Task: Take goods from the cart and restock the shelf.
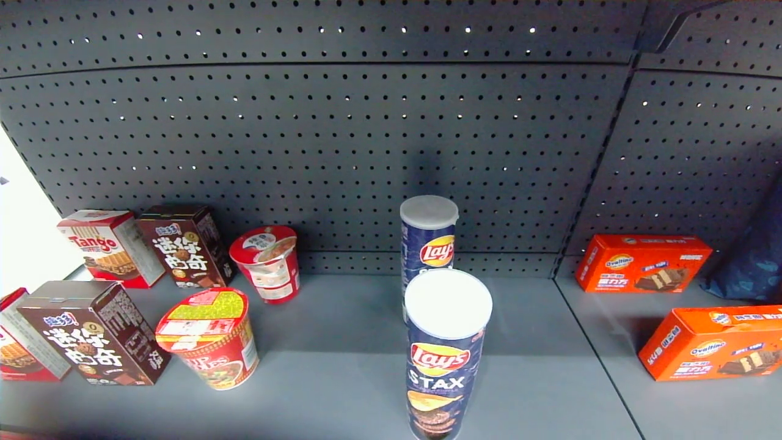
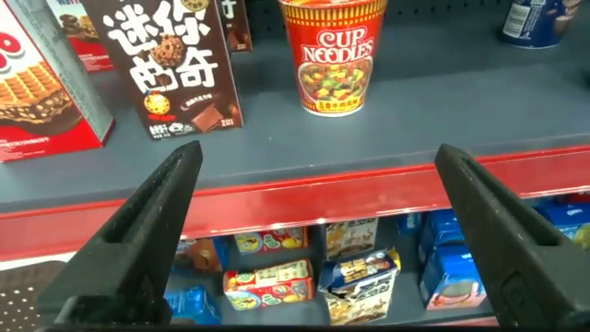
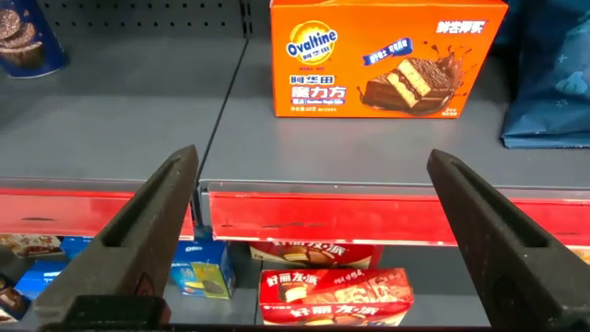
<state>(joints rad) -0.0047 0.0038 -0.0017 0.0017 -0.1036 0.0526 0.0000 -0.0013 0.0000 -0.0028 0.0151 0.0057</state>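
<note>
Two tall blue chip cans stand on the grey shelf (image 1: 342, 366), one (image 1: 446, 354) near the front, the other (image 1: 429, 241) behind it by the pegboard. Two red noodle cups (image 1: 211, 339) (image 1: 267, 263) and several brown and red snack boxes (image 1: 95, 333) sit to their left. Two orange boxes (image 1: 712, 342) (image 1: 641, 263) lie on the right shelf section. My left gripper (image 2: 318, 231) is open and empty, in front of the shelf's red edge (image 2: 304, 198), facing a noodle cup (image 2: 334, 55) and a brown box (image 2: 171, 69). My right gripper (image 3: 309, 235) is open and empty before an orange box (image 3: 383, 60).
The dark pegboard back wall (image 1: 342, 134) closes off the shelf. A lower shelf holds packed snack boxes (image 2: 355, 277) (image 3: 318, 290). A dark blue bag (image 1: 754, 256) sits at the far right. Bare shelf floor lies between the cups and the cans, and right of the cans.
</note>
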